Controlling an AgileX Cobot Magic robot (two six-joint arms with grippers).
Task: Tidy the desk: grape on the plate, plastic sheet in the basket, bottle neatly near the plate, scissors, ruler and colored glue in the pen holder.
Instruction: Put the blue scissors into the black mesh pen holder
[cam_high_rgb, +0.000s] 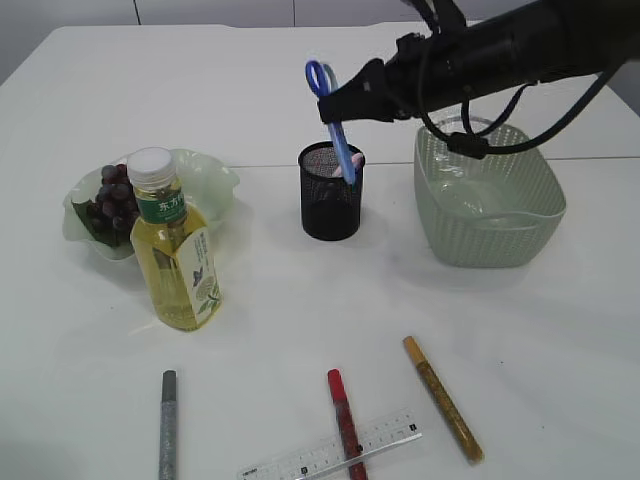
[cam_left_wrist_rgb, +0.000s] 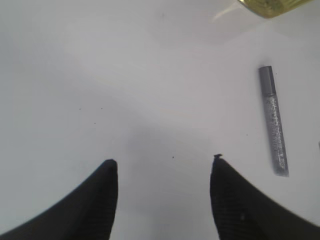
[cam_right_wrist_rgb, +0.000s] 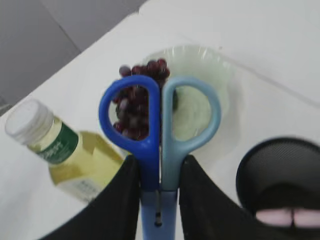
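While my right arm reaches in from the upper right side, across the green basket (cam_high_rgb: 490, 195), my right gripper (cam_high_rgb: 345, 108) is clamped on the scissors (cam_high_rgb: 335, 125) just below their two handle rings. The scissors stand nearly upright, a little tilted, with the rings on top and the lower end still outside the black mesh pen holder (cam_high_rgb: 331, 192). In the right wrist view one ring is dark blue and the other is light blue, and my fingers (cam_right_wrist_rgb: 117, 200) press the shank from both sides.

My left gripper (cam_left_wrist_rgb: 164, 167) hovers over bare table (cam_left_wrist_rgb: 125, 75) with its jaws apart and nothing between them. The silver glitter glue pen (cam_left_wrist_rgb: 274, 120) lies just to its right, not touching it.

I count one bottle (cam_high_rgb: 175, 245) of yellow tea, standing upright just in front of the pale green plate (cam_high_rgb: 215, 180). One bunch of dark grapes (cam_high_rgb: 112, 205) lies on this plate. There are three glue pens on the table: silver, red (cam_high_rgb: 346, 423) and gold (cam_high_rgb: 443, 398). One ruler (cam_high_rgb: 330, 452) lies at the front edge, and the red pen lies across it. One basket and one pen holder stand side by side.
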